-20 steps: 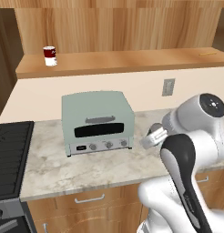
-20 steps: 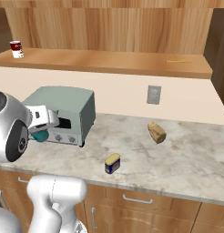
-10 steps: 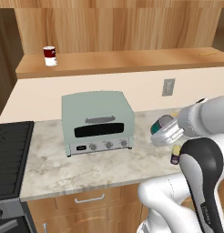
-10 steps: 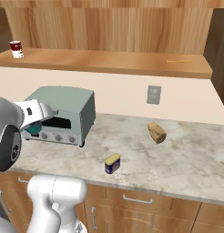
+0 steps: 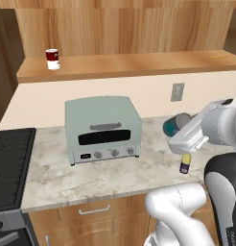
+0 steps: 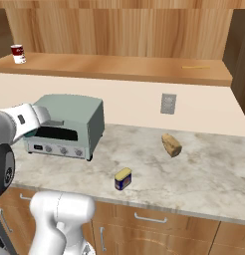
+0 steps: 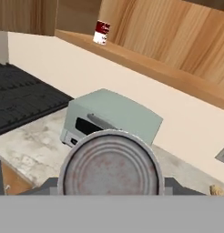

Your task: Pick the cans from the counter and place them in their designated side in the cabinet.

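Observation:
My gripper (image 5: 179,131) is shut on the teal can (image 5: 175,125) and holds it tilted in the air above the counter (image 5: 110,173), right of the toaster oven. In the hand view the can's silvery top (image 7: 109,166) sits close to the lens and hides the fingertips. The shorter dark blue can with a yellow top (image 6: 122,179) stands on the counter near its front edge, seen in the left base view (image 5: 185,164) just below my hand. The cabinet shelf (image 5: 134,64) runs along the wall above.
A mint-green toaster oven (image 5: 102,128) stands mid-counter. A black stove top (image 5: 9,158) lies at the left. A red-and-white can (image 5: 52,59) stands at the shelf's left end. A brown bread-like lump (image 6: 171,144) lies on the counter right of the blue can.
My hand has carried the teal can upward and a little to the right in the left base view. The dark blue can has not moved.

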You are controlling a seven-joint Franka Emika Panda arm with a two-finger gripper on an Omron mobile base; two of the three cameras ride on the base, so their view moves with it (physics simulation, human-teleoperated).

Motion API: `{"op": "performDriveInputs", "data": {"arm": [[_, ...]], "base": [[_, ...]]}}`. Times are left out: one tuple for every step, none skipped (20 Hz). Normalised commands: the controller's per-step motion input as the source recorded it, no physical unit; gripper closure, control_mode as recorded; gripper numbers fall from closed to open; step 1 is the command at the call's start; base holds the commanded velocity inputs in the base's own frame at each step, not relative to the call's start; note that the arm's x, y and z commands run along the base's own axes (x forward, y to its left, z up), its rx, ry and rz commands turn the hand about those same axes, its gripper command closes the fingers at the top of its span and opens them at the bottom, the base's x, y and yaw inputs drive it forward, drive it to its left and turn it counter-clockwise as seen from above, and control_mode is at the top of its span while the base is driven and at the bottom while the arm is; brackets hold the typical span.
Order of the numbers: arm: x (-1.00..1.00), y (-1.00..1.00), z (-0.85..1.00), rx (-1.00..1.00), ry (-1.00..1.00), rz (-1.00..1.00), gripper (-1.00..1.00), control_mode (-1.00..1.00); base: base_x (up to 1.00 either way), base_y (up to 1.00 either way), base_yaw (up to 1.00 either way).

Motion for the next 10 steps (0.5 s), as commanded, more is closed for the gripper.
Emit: {"op": "performDriveInputs", "data": {"arm": [[-0.08, 0.00, 0.19, 0.05, -0.13, 0.07, 1.00, -1.00], [-0.10, 0.00, 0.19, 0.05, -0.14, 0.06, 1.00, -1.00], [-0.11, 0.00, 0.19, 0.04, -0.13, 0.06, 1.00, -1.00], [-0.13, 0.00, 0.19, 0.04, -0.13, 0.06, 1.00, -1.00], [-0.14, 0.00, 0.18, 0.04, -0.12, 0.05, 1.00, -1.00], [-0.12, 0.00, 0.18, 0.04, -0.11, 0.04, 1.00, -1.00], [-0.11, 0.00, 0.19, 0.04, -0.10, 0.04, 1.00, -1.00], [-0.07, 0.00, 0.19, 0.05, -0.08, 0.03, 1.00, -1.00], [-0.08, 0.00, 0.19, 0.05, -0.08, 0.04, 1.00, -1.00], [-0.08, 0.00, 0.20, 0.04, -0.08, 0.04, 1.00, -1.00]], "base": [[0.00, 0.00, 0.00], [0.00, 0.00, 0.00], [0.00, 0.00, 0.00], [0.00, 0.00, 0.00], [0.00, 0.00, 0.00], [0.00, 0.00, 0.00], [0.00, 0.00, 0.00], [0.00, 0.00, 0.00], [0.00, 0.00, 0.00], [0.00, 0.00, 0.00]]}}
